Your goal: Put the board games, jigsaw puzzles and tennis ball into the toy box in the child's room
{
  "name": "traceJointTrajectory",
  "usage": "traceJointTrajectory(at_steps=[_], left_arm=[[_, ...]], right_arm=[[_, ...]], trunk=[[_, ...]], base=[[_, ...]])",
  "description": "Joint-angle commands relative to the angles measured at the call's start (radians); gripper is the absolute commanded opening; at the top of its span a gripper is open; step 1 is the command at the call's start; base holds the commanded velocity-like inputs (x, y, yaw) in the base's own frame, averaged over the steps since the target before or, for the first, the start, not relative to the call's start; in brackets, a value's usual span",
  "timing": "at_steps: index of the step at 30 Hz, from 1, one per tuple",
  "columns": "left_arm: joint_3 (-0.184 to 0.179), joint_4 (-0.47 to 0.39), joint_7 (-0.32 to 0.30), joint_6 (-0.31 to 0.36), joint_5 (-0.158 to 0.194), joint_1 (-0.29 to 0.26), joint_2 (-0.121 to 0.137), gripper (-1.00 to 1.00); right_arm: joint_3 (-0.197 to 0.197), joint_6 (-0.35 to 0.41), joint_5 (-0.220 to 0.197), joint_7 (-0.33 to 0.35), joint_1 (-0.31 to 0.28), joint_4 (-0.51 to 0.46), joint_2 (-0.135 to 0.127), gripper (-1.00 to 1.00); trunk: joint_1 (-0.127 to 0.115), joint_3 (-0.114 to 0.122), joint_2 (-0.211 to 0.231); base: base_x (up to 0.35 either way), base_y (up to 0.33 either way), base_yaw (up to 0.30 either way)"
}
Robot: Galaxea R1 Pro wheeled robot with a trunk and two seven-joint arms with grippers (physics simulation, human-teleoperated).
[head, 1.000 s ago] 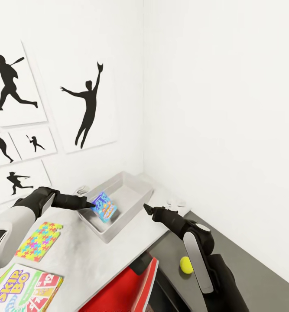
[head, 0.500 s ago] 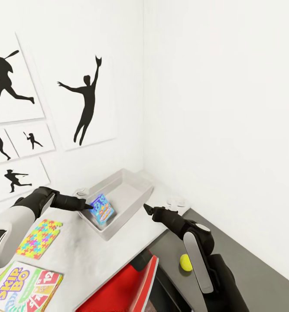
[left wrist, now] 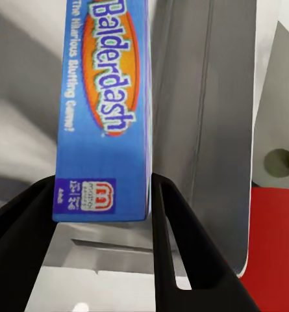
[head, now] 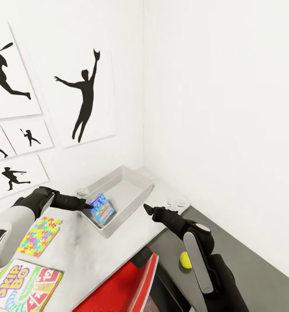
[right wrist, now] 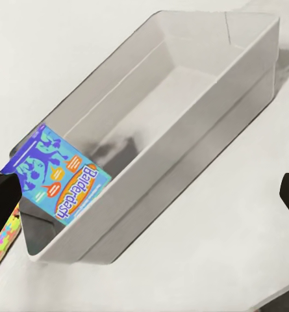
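My left gripper (head: 89, 206) is shut on a blue "Balderdash" board game (head: 102, 209), held on edge and tilted over the near end of the light grey toy box (head: 129, 190). In the left wrist view the game's end (left wrist: 104, 110) sits between the two black fingers (left wrist: 173, 240). My right gripper (head: 147, 208) hovers open just right of the toy box, holding nothing. On the table (head: 96, 255) lie a jigsaw puzzle (head: 38, 236) and the Skip-Bo game (head: 23, 286). The tennis ball (head: 186, 260) rests on the dark lower section. The right wrist view has the game (right wrist: 60, 179) inside the toy box (right wrist: 183, 123).
A red object (head: 125, 286) stands below the table's front edge. A small white item (head: 176, 201) lies on the table by the wall corner, another (head: 81, 190) behind the toy box. White walls with black sports silhouettes (head: 83, 99) close in the far side.
The whole view has drifted slightly, so the camera moved. The blue game sits a little lower in the toy box's near end. Both arms hold nearly the same pose.
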Motion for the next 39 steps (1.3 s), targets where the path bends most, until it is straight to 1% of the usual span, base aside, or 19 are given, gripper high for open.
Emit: traceJointTrajectory(at_steps=[1, 7, 12, 14, 18, 23, 28, 33, 36, 39], left_arm=[[-0.001, -0.001, -0.004, 0.009, 0.001, -0.001, 0.001, -1.00], [-0.001, -0.001, -0.002, -0.007, -0.004, -0.001, 0.011, -1.00], [0.001, -0.001, -0.001, -0.026, -0.057, -0.001, 0.015, -1.00], [0.000, -0.001, -0.001, -0.029, -0.065, -0.001, 0.015, -1.00], [0.000, -0.001, -0.001, -0.045, -0.069, -0.001, 0.016, -1.00], [0.001, -0.001, -0.001, -0.049, -0.069, -0.001, 0.016, -1.00], [0.001, -0.001, -0.001, -0.088, -0.069, -0.001, 0.016, -1.00], [0.002, -0.004, 0.002, -0.102, -0.069, -0.001, 0.017, -1.00], [0.000, -0.011, 0.013, -0.140, -0.069, -0.001, 0.016, -1.00], [-0.001, -0.013, 0.016, -0.145, -0.069, -0.001, 0.016, -1.00]], right_arm=[[-0.001, 0.005, 0.001, 0.003, -0.001, -0.001, 0.000, 1.00], [-0.001, 0.004, 0.002, 0.004, -0.001, -0.001, 0.000, 1.00], [-0.001, 0.004, 0.001, 0.006, -0.001, -0.001, 0.000, 1.00], [-0.001, 0.004, 0.001, 0.006, -0.001, -0.001, 0.000, 1.00], [-0.001, 0.003, 0.001, 0.007, -0.001, -0.001, 0.000, 1.00], [-0.001, 0.002, 0.001, 0.007, -0.001, -0.001, 0.000, 1.00], [-0.001, 0.003, 0.001, 0.007, -0.001, -0.001, 0.000, 1.00], [-0.001, 0.002, 0.002, 0.007, -0.001, -0.001, 0.000, 1.00], [-0.001, 0.002, 0.002, 0.007, -0.001, -0.001, 0.000, 1.00], [-0.001, 0.002, 0.002, 0.007, -0.001, -0.001, 0.000, 1.00]], trunk=[[0.000, -0.004, -0.002], [0.000, -0.013, -0.002], [0.000, -0.015, -0.002], [0.000, -0.016, -0.002], [0.000, -0.016, -0.002], [0.000, -0.016, -0.002], [0.000, -0.016, -0.002], [0.000, -0.016, -0.002], [0.000, -0.016, -0.002], [0.000, -0.016, -0.002]], base=[[0.000, 0.000, 0.000], [0.000, 0.000, 0.000], [0.000, 0.000, 0.000], [0.000, 0.000, 0.000], [0.000, 0.000, 0.000], [0.000, 0.000, 0.000], [0.000, 0.000, 0.000], [0.000, 0.000, 0.000], [0.000, 0.000, 0.000], [0.000, 0.000, 0.000]])
